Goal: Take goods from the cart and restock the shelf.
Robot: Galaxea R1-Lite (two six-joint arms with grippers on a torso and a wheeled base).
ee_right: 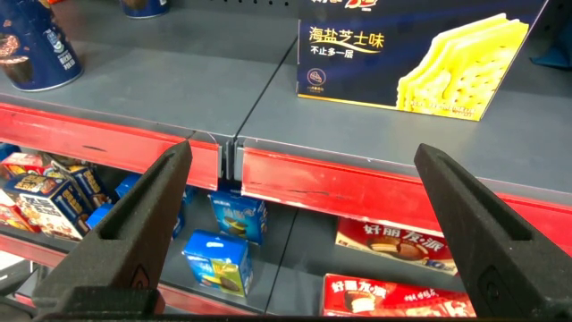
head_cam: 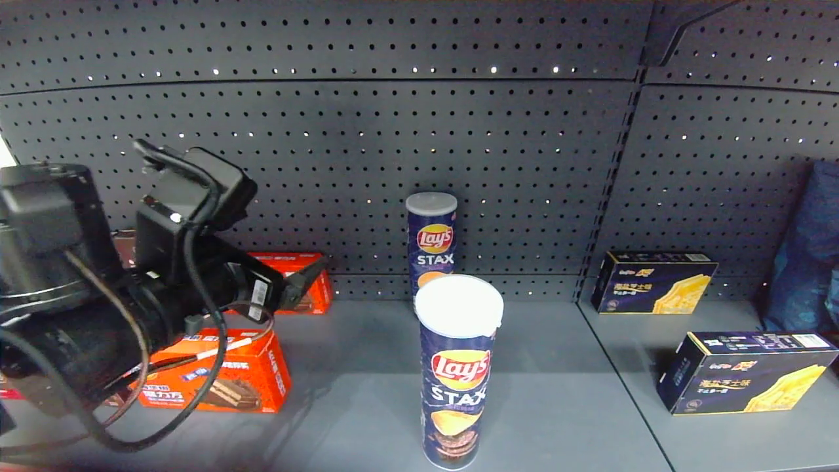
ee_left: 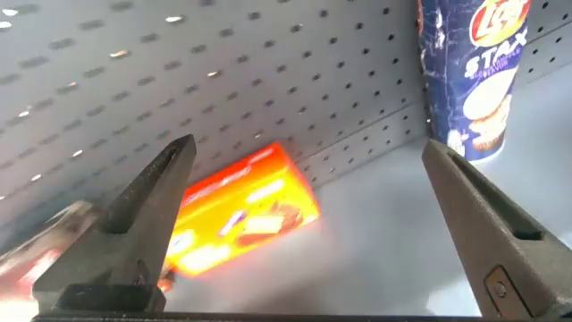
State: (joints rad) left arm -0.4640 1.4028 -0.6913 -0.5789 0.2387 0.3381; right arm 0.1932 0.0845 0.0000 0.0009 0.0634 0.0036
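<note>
Left gripper (ee_left: 308,148) spread before orange box (ee_left: 246,210).

Front chip can (head_cam: 459,373) upright on shelf (head_cam: 557,406), orange box (head_cam: 242,383) leftward

Printed logos on chip cans (head_cam: 457,367) (boxes (head_cam: 744,370) too).

The left gripper (ee_left: 308,148) is held above the shelf (head_cam: 367,367), jaws spread. The right gripper (ee_right: 302,150) is held before its front edge, likewise spread.
</note>
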